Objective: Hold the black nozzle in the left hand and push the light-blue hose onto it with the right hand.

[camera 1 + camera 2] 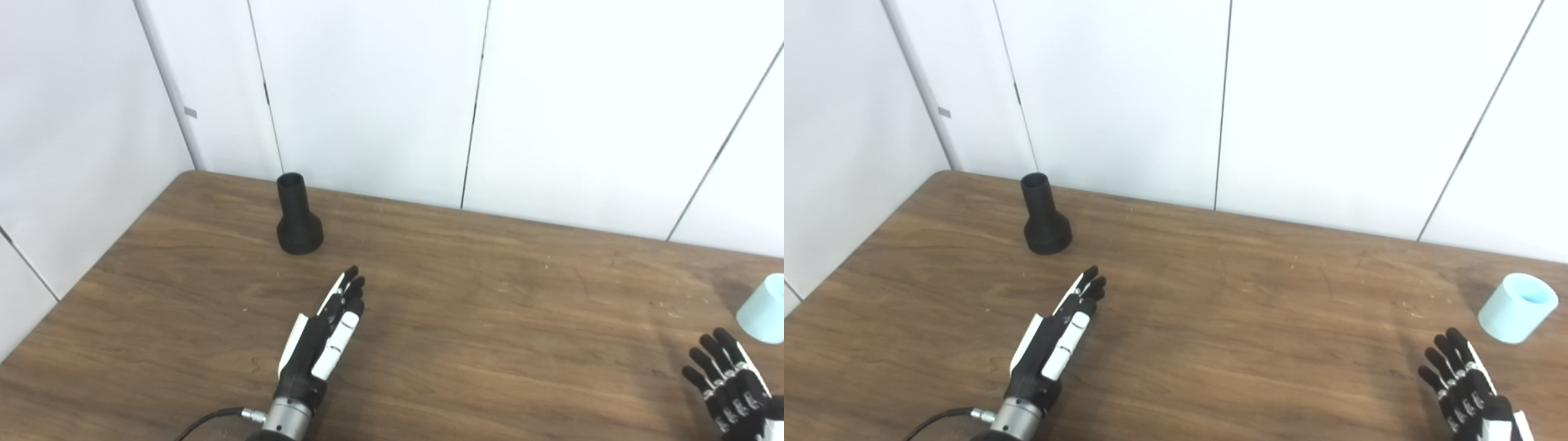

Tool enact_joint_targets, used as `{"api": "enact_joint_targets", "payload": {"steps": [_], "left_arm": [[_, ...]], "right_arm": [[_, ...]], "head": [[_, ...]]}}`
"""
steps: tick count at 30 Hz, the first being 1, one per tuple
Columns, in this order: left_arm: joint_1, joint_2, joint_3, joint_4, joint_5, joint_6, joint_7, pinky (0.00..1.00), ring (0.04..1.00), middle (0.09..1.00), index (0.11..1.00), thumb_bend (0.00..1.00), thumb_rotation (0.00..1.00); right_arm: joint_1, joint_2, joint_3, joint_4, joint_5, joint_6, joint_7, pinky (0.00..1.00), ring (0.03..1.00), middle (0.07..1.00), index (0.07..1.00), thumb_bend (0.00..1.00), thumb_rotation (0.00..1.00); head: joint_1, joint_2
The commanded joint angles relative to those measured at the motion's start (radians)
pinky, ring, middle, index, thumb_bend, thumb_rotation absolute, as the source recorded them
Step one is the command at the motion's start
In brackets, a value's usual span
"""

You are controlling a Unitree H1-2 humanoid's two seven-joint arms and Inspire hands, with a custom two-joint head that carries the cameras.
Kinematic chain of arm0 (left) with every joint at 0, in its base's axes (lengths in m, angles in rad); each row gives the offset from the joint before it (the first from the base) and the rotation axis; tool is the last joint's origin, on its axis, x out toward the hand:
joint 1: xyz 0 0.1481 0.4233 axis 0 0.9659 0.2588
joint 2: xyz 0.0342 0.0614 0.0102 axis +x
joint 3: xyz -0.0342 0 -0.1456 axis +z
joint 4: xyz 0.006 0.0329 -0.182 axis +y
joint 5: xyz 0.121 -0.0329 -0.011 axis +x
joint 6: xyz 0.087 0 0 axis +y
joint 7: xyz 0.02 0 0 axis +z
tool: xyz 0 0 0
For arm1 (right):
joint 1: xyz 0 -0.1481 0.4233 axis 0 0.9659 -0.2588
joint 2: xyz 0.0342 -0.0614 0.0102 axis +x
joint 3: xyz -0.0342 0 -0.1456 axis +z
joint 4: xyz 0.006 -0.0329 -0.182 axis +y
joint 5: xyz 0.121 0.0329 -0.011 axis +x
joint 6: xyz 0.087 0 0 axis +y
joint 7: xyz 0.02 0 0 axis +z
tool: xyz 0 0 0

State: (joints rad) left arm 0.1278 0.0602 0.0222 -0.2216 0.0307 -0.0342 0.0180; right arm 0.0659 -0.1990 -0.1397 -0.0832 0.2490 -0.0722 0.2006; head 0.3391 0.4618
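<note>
Two hands are in view over a brown wood-grain table (1213,294), and neither holds anything.

Left hand (1053,340): extended flat, edge-on to the camera, fingers straight and held close together, pointing away toward the far edge of the table. Nothing lies between fingers and thumb. Its fingertips (1092,278) point past the right side of the black nozzle (1044,215), which stands beyond them, apart from the hand with bare tabletop between. No contact.

Black nozzle: upright on its wide flared base, narrow open neck uppermost, near the table's far edge and the white panelled wall (1335,110), toward the left corner.

Right hand (1467,386): at the lower right, partly cut off by the picture's edge, fingers spread apart and stretched forward over the table, grasping nothing. The light-blue hose (1516,315) appears as a short pale cylinder with its open end uppermost, tilted slightly, resting on the table just beyond and to the right of these fingertips (1448,340). A narrow strip of table separates them; no contact.

Nozzle and hose are well apart, at opposite sides of the table. A black cable (937,422) runs from the left wrist toward the bottom edge.
</note>
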Motion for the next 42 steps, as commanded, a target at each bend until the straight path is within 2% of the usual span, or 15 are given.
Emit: {"api": "enact_joint_targets", "payload": {"steps": [1, 8, 16, 22, 25, 27, 31, 32, 34, 36, 37, 39, 42], "left_arm": [[0.049, -0.028, -0.005, 0.017, -0.003, -0.044, 0.007, 0.99, 0.96, 0.952, 0.931, 0.42, 0.87], [0.045, -0.023, -0.006, 0.048, -0.012, -0.058, 0.005, 1.0, 0.959, 0.95, 0.93, 0.4, 0.87], [0.039, -0.026, -0.005, 0.064, -0.007, -0.067, 0.01, 0.99, 0.959, 0.95, 0.93, 0.41, 0.87], [0.039, -0.03, -0.009, 0.053, 0.002, -0.065, 0.014, 0.99, 0.959, 0.95, 0.932, 0.42, 0.87], [0.04, -0.031, -0.008, 0.038, 0.002, -0.057, 0.015, 0.99, 0.959, 0.95, 0.932, 0.39, 0.85], [0.036, -0.032, -0.009, 0.011, 0.007, -0.038, 0.017, 0.99, 0.959, 0.95, 0.932, 0.39, 0.84], [0.03, -0.034, -0.01, -0.046, 0.025, 0.006, 0.026, 0.98, 0.956, 0.944, 0.935, 0.42, 0.75], [0.029, -0.033, -0.01, -0.059, 0.031, 0.018, 0.028, 0.98, 0.955, 0.941, 0.933, 0.44, 0.69], [0.021, -0.02, -0.01, -0.099, 0.072, 0.053, 0.035, 0.96, 0.944, 0.93, 0.923, 0.54, 0.48], [0.011, -0.004, -0.007, -0.129, 0.122, 0.083, 0.04, 0.95, 0.938, 0.925, 0.918, 0.59, 0.4], [0.003, 0.009, -0.003, -0.15, 0.157, 0.103, 0.041, 0.95, 0.932, 0.919, 0.91, 0.65, 0.31], [-0.008, 0.023, 0.006, -0.183, 0.201, 0.136, 0.038, 0.95, 0.927, 0.913, 0.902, 0.7, 0.25], [-0.033, 0.033, 0.029, -0.233, 0.23, 0.189, 0.03, 0.95, 0.924, 0.909, 0.894, 0.73, 0.2]], "right_arm": [[0.024, 0.006, -0.003, 0.069, 0.016, -0.043, 0.011, 0.88, 0.939, 0.947, 0.95, 0.6, 1.0], [0.011, 0.011, -0.006, 0.105, 0.02, -0.067, 0.018, 0.88, 0.948, 0.951, 0.939, 0.58, 1.0], [0.001, 0.014, -0.003, 0.134, 0.008, -0.089, 0.018, 0.89, 0.952, 0.956, 0.938, 0.58, 1.0], [-0.002, 0.008, -0.004, 0.133, 0.008, -0.085, 0.02, 0.89, 0.954, 0.959, 0.941, 0.57, 1.0], [-0.002, 0.005, -0.005, 0.135, 0.01, -0.088, 0.025, 0.89, 0.954, 0.96, 0.943, 0.57, 1.0], [-0.004, 0.002, -0.006, 0.14, 0.012, -0.09, 0.028, 0.89, 0.954, 0.96, 0.943, 0.57, 1.0], [-0.007, 0.002, -0.005, 0.147, 0.01, -0.089, 0.028, 0.89, 0.953, 0.96, 0.943, 0.57, 1.0], [-0.007, 0.004, -0.004, 0.147, 0.008, -0.088, 0.027, 0.89, 0.953, 0.96, 0.943, 0.57, 1.0], [-0.006, 0.007, 0.001, 0.144, 0.003, -0.086, 0.025, 0.89, 0.955, 0.962, 0.945, 0.57, 1.0], [-0.006, 0.008, 0.004, 0.144, -0.001, -0.086, 0.024, 0.9, 0.956, 0.963, 0.946, 0.57, 1.0], [-0.006, 0.006, 0.006, 0.145, -0.005, -0.087, 0.024, 0.9, 0.956, 0.963, 0.947, 0.56, 1.0], [-0.007, 0.004, 0.008, 0.146, -0.009, -0.088, 0.025, 0.9, 0.955, 0.962, 0.948, 0.54, 1.0], [-0.003, 0.003, 0.01, 0.142, -0.012, -0.09, 0.026, 0.9, 0.955, 0.963, 0.951, 0.53, 1.0]], "head": [[-0.005, -0.009], [-0.006, -0.043], [-0.009, -0.062], [-0.002, -0.057], [-0.002, -0.057], [0.002, -0.044], [0.012, -0.056], [0.012, -0.056], [0.016, -0.061], [0.016, -0.061], [0.019, -0.057], [0.022, -0.055], [0.021, -0.055]]}}
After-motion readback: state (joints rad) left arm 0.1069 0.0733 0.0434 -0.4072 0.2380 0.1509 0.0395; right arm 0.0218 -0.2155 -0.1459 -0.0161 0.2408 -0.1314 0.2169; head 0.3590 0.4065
